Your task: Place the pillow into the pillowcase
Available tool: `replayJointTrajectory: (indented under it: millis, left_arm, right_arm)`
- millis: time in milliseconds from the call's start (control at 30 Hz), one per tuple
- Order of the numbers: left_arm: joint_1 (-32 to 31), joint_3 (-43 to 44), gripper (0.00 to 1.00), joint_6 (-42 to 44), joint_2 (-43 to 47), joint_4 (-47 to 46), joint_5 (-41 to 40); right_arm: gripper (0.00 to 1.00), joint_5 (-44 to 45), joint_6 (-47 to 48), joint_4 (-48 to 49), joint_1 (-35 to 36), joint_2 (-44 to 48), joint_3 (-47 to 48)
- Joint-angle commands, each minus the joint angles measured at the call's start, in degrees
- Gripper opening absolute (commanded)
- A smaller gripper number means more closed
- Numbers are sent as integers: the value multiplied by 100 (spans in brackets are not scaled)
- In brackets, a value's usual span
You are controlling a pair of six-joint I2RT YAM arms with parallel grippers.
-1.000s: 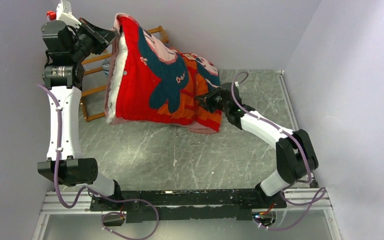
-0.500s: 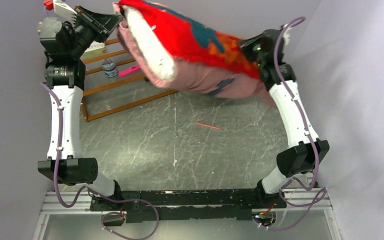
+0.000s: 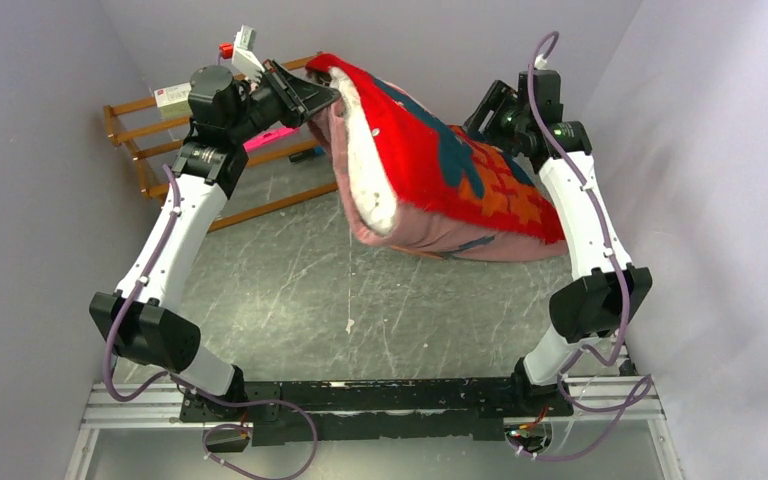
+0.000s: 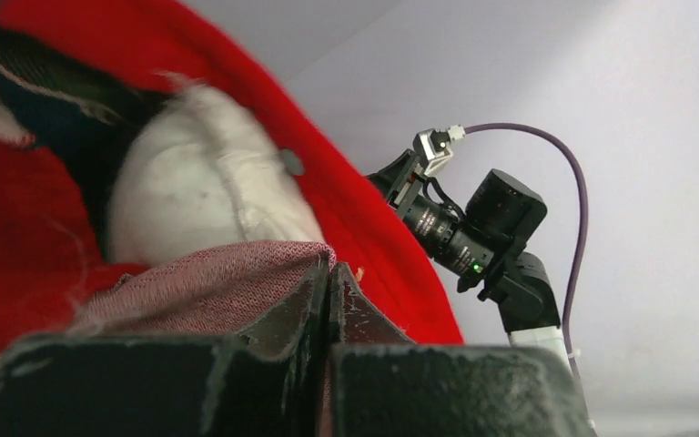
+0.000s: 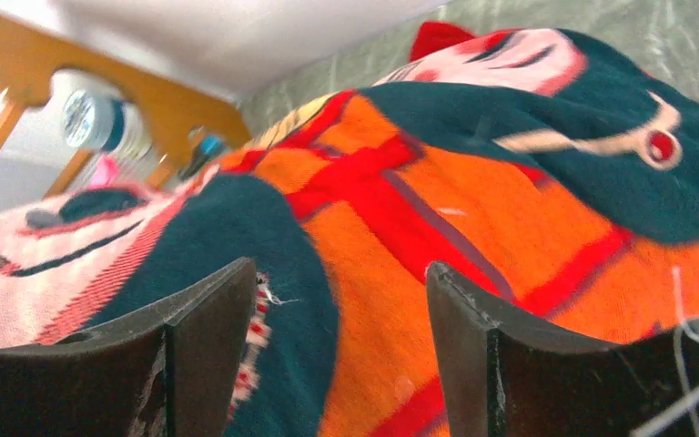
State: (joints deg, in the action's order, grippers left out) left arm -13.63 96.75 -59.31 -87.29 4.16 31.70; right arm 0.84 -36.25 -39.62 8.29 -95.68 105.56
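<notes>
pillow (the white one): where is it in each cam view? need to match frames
Top external: the pillow is upper centre, a white edge bulging from the open end of the pillowcase.
Left wrist: left of centre, a white bulge with red fabric around it.
Right wrist: not in it; only printed fabric fills the view.
Shared landmark: the pillowcase, its red cloth in all three views.

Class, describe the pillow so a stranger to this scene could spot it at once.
Look above the grey marbled table, where a big red pillowcase hangs in the air. At its open end, on the left in the overhead view, bulges the pillow. It is the only plain white cloth, plump and unprinted, ringed by red and pink.
</notes>
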Motion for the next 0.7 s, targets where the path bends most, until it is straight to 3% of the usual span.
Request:
replayJointTrajectory:
  millis: [0, 333, 433, 533, 667]
  left_arm:
    - [-58, 197, 5, -11, 290, -996, -239]
    - [-181, 294, 5, -87, 234, -1057, -349]
    - [-201, 303, 5, -31, 230, -1002, -389]
    - [-225, 210, 5, -45, 255, -1053, -410]
    - [-334, 134, 5, -39, 271, -1091, -458]
  right_arm:
    - [71, -1156, 992, -604, 134, 531, 980]
    - [77, -1381, 1079, -957, 229, 722, 2270]
    - [75, -1915, 918, -408, 351, 1075, 1696]
    - [70, -2004, 805, -40, 783, 1339, 1326]
    - [68, -1218, 957, -173, 1964, 1109, 1668]
